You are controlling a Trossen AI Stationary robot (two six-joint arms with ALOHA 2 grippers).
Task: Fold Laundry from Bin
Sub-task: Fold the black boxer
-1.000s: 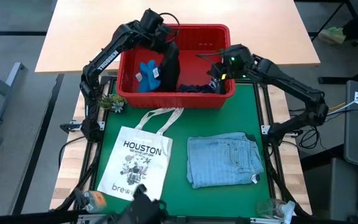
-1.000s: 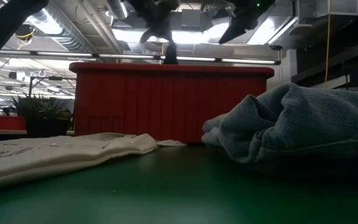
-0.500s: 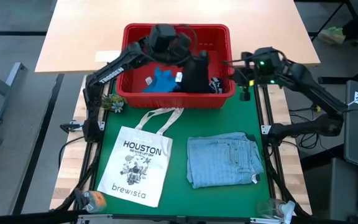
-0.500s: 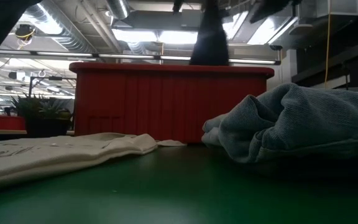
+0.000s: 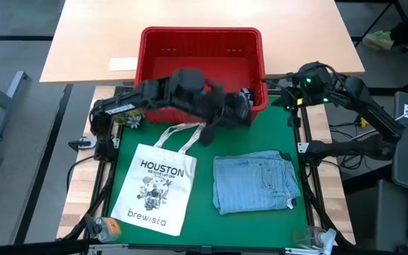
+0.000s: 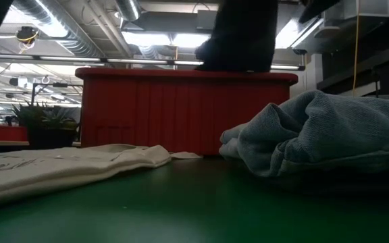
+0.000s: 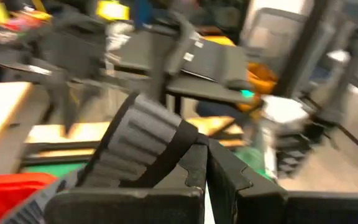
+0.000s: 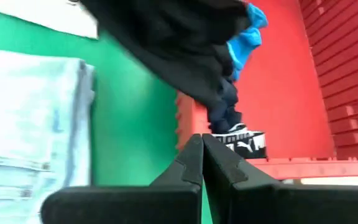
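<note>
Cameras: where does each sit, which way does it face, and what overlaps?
High: overhead, straight down; both arms, red bin, tote bag.
Low: table level, facing bin front; dark garment above.
Left wrist: out toward the room; shut left claw.
Right wrist: down at bin corner; shut right claw.
Shared: folded denim, high, low, right wrist.

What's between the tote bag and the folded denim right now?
Only bare green mat separates the tote bag from the folded denim; the high view shows it.

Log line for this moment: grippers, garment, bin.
left gripper: shut, over bin's near rim | dark garment: hangs over the rim | right gripper: shut, empty, right of bin | denim jeans: on mat
</note>
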